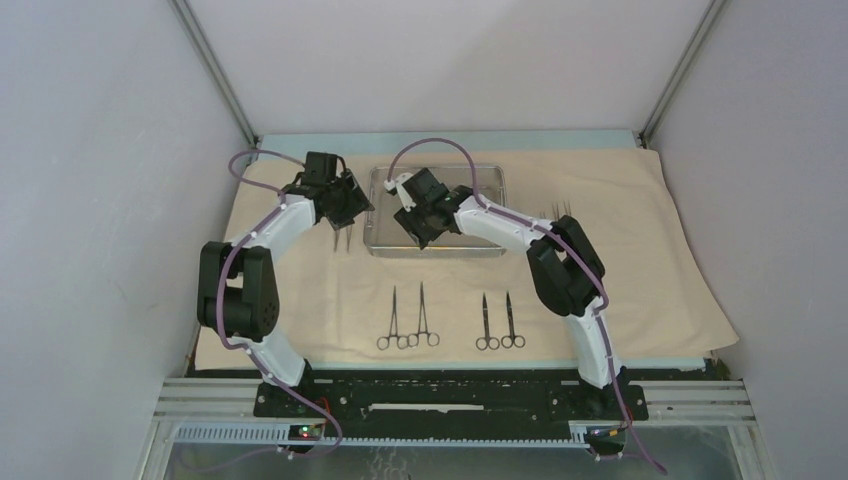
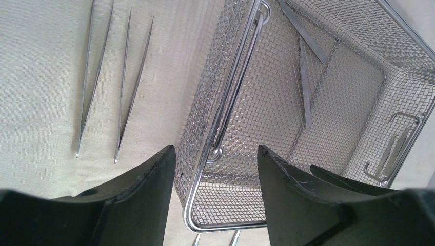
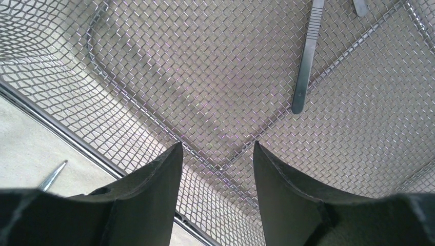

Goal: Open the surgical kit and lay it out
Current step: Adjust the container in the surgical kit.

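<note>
Likely light, stiff and slippery, the flat steel instrument [image 3: 307, 56] upper right in the mesh tray [image 3: 154, 77] suits a mid-shaft pinch; right claw [image 3: 216, 145] and left claw [image 2: 216, 148] gape empty.

The top camera looks down from above and behind the arms [image 1: 245, 290], far enough to take in the whole cloth [image 1: 650, 260] and tray [image 1: 450, 250]. The left wrist camera peers past the left pincer [image 2: 216, 149] at the tray's left end, close up; the right one, past the right pincer [image 3: 217, 145], sits closer still (mesh nearly fills it). All three share the tray.
</note>
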